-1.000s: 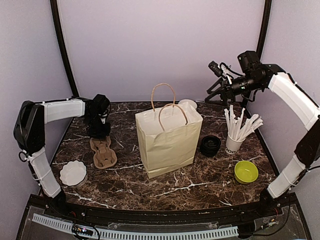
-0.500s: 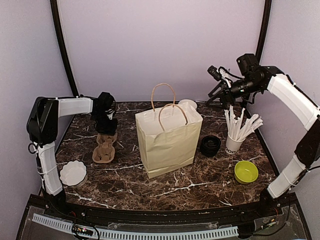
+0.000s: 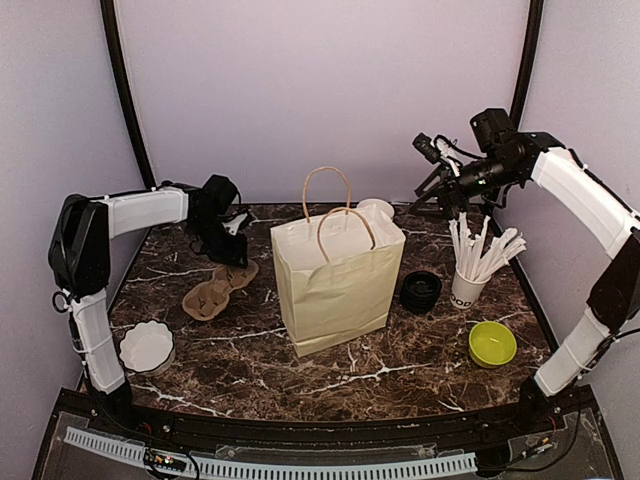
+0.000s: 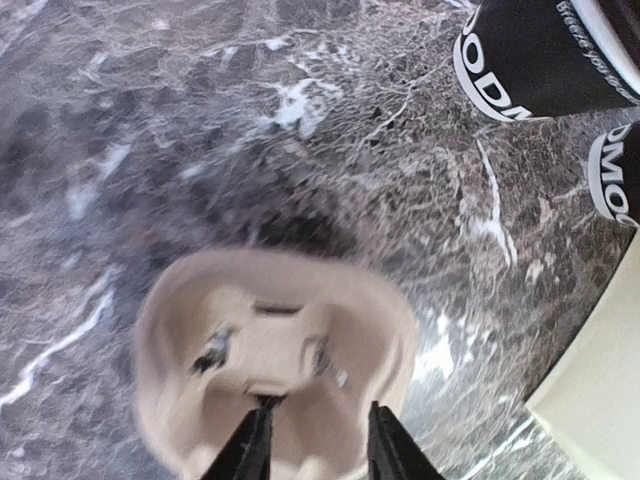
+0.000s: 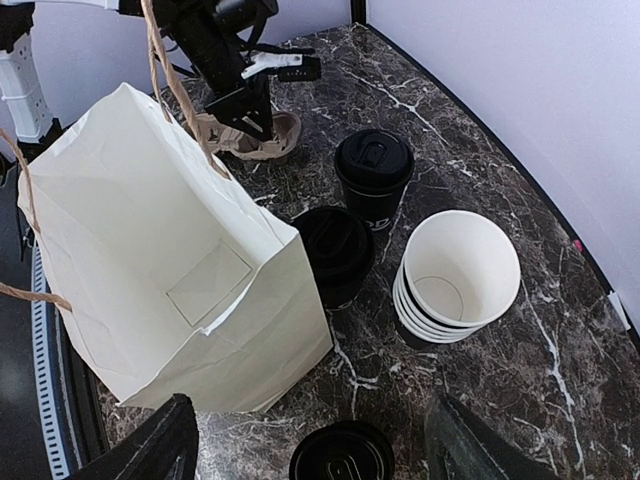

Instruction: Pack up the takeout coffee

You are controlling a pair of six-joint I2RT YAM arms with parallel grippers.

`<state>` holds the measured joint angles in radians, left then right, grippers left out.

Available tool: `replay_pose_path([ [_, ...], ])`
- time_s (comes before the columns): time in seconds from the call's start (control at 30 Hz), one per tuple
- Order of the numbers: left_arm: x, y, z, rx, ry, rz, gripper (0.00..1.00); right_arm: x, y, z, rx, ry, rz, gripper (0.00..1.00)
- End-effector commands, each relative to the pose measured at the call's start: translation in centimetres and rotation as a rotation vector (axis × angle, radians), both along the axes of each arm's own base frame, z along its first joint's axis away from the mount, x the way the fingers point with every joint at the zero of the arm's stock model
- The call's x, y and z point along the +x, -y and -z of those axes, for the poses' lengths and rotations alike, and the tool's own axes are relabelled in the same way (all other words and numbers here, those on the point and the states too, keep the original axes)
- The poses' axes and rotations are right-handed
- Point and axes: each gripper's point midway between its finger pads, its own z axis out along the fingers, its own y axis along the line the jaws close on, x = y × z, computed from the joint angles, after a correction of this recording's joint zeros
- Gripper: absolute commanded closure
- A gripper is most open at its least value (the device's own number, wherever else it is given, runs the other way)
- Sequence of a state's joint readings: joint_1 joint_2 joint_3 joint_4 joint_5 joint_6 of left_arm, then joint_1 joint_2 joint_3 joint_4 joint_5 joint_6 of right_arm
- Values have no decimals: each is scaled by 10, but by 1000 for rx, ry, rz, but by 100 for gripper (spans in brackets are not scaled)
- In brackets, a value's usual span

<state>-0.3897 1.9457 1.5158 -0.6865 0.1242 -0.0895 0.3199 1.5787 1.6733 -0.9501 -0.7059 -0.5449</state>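
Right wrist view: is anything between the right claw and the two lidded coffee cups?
Nothing visible is. Both lidded cups stand uncovered behind the paper bag, beside the stack of empty cups; the open right claw hangs above them.

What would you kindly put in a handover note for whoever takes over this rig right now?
Left tool: partly open over the cardboard carrier, apparently not clamping it.
Right tool: wide open, empty, raised behind the paper bag.
Coffee: two lidded cups stand behind the bag, outside it.
Done: nothing packed yet. The bag is upright, open and empty, and the carrier is empty too.
Left: get both cups into the bag, probably by way of the carrier.
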Motion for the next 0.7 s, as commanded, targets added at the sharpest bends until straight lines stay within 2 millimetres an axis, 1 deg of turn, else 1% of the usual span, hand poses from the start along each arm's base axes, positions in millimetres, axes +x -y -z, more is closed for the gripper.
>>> replay_pose_path([
  [0.0,-32,-34,-40,134,54,136,60,-3,-3,-9,11,21,-15,22],
  [0.03,-38,-39,-34,144,42,148,59,-3,-4,-9,11,21,-15,21],
  [0.07,-39,-40,-40,141,67,164,57,-3,-4,-9,12,20,-17,22],
  [0.1,-45,-40,-41,114,65,176,56,-3,-4,-8,12,18,-19,22],
  [0.2,-53,-32,-42,62,60,244,48,-3,-6,-8,14,12,-23,21],
  [0.3,-63,-26,-39,22,41,291,44,-5,-6,-11,18,17,-26,21],
  [0.37,-64,-23,-36,11,29,305,42,-6,-6,-11,19,17,-28,22],
  [0.5,-60,-37,-17,105,-22,275,42,-7,-6,-9,18,14,-28,22],
  [0.67,-52,-47,-7,171,-46,229,41,-7,-6,-7,17,10,-29,22],
])
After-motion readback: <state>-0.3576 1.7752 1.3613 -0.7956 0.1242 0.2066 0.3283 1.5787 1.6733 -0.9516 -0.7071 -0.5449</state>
